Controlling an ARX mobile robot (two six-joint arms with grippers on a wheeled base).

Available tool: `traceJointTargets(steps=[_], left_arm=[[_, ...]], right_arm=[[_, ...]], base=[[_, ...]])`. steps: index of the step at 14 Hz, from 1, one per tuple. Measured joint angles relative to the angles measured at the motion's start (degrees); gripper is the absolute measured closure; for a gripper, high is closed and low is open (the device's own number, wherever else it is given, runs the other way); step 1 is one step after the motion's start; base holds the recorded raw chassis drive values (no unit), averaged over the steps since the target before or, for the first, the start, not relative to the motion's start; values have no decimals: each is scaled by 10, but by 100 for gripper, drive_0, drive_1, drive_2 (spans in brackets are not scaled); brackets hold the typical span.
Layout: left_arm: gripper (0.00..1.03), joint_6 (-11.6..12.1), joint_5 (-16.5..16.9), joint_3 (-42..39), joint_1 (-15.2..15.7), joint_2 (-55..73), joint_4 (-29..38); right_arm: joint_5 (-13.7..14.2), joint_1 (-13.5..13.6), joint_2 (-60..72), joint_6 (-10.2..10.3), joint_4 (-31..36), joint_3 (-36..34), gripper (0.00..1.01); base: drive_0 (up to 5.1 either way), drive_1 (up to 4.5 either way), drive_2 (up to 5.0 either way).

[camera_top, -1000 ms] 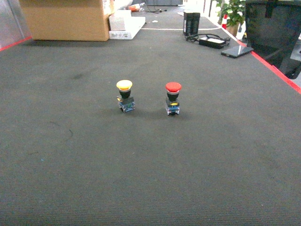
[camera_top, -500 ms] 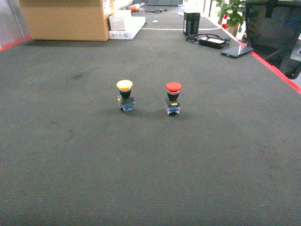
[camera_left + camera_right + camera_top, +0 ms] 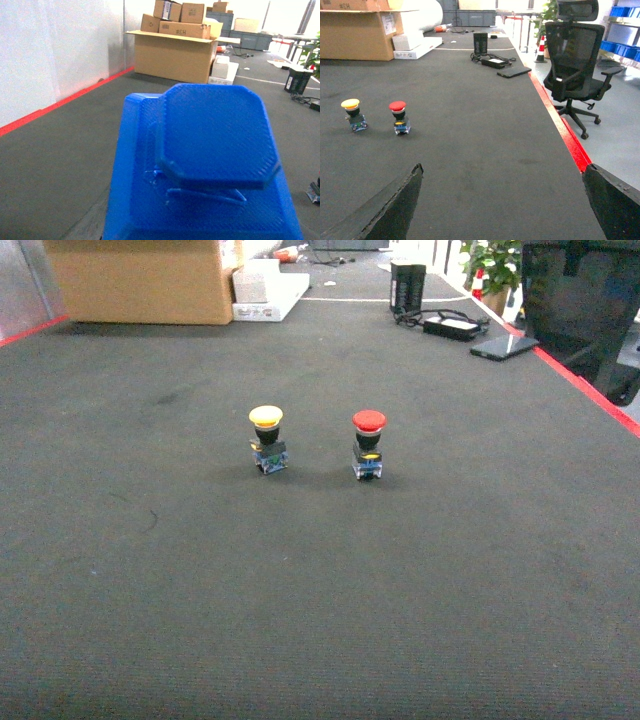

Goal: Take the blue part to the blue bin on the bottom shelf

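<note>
The blue part (image 3: 210, 165), a flat octagonal plate on a wider blue block, fills the left wrist view. It hangs above the dark carpet right in front of the camera. It hides my left gripper's fingers, which seem shut on it. My right gripper (image 3: 502, 167) is open over bare carpet, with its two dark fingertips (image 3: 405, 195) wide apart and nothing between them. Neither gripper shows in the head view. Blue bins on shelves are in view at the far right, beyond the office chair.
A yellow push button (image 3: 266, 439) and a red push button (image 3: 368, 443) stand on the carpet ahead. Cardboard boxes (image 3: 140, 280) stand at the back left. A power brick and cables (image 3: 445, 325) lie at the back right. Red tape (image 3: 565, 135) edges the carpet, with an office chair (image 3: 575, 65) beyond it.
The head view has shifted slightly, so both push buttons sit a little higher in the frame. Nothing else has moved.
</note>
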Motion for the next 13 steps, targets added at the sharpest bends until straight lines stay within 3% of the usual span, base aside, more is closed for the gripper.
traceJointTargets(steps=[13], left_arm=[[59,0,-1,0,-1,-3,1]], right_arm=[[0,0,0,0,0,0,3]], base=[[-138,-138,-138]])
